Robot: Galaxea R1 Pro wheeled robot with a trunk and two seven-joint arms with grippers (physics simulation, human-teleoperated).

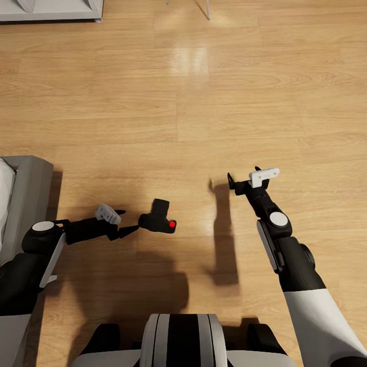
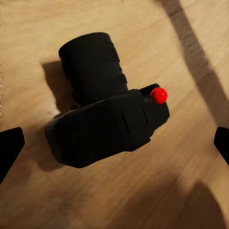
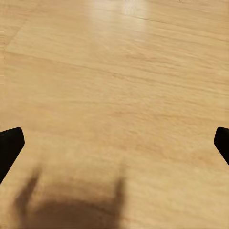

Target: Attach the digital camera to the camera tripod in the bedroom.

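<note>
Seemingly just short of the digital camera (image 1: 159,218) — left gripper (image 1: 128,224) spread, right gripper (image 1: 239,182) likewise released.

The digital camera (image 1: 159,218) is a small, chunky black body with a stubby lens barrel pointing toward the far side of the room and a bright red round button (image 2: 159,95) on its right end. It sits low over the light wood plank floor (image 1: 214,102), left of centre, on the near side.
</note>
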